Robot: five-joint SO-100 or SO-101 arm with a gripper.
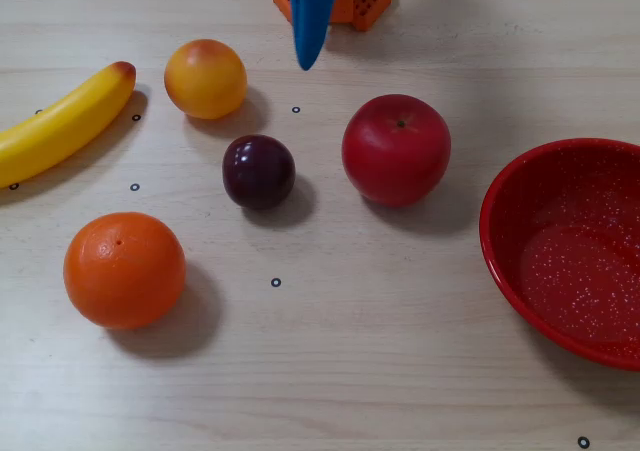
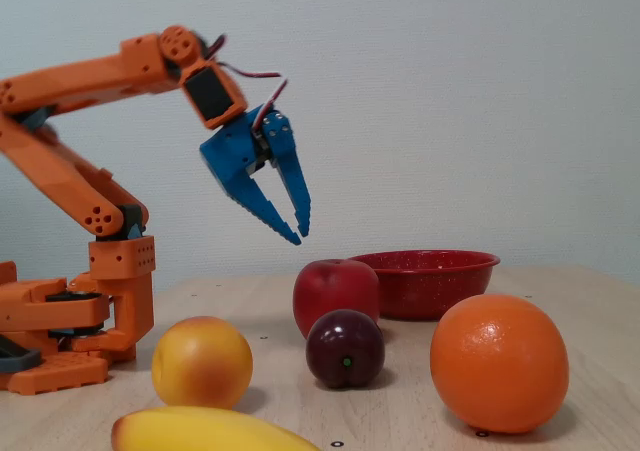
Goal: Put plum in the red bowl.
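The plum (image 1: pixel 258 171), small and dark maroon, rests on the wooden table between a yellow-orange fruit and a red apple; the fixed view shows the plum (image 2: pixel 345 348) in front of that apple. At the right edge of the overhead view sits the red bowl (image 1: pixel 508 233), speckled white inside, and the fixed view has the red bowl (image 2: pixel 440 291) behind the apple. My blue gripper (image 2: pixel 300 237) hangs high in the air, tips pointing down and together, holding nothing. From overhead the gripper (image 1: pixel 306 63) is at the top edge, beyond the plum.
A red apple (image 1: pixel 396 149) lies right of the plum, a yellow-orange fruit (image 1: pixel 205 78) up left, an orange (image 1: pixel 124 269) lower left, and a banana (image 1: pixel 65 121) at the far left. The orange arm base (image 2: pixel 70 321) stands at the table's far edge.
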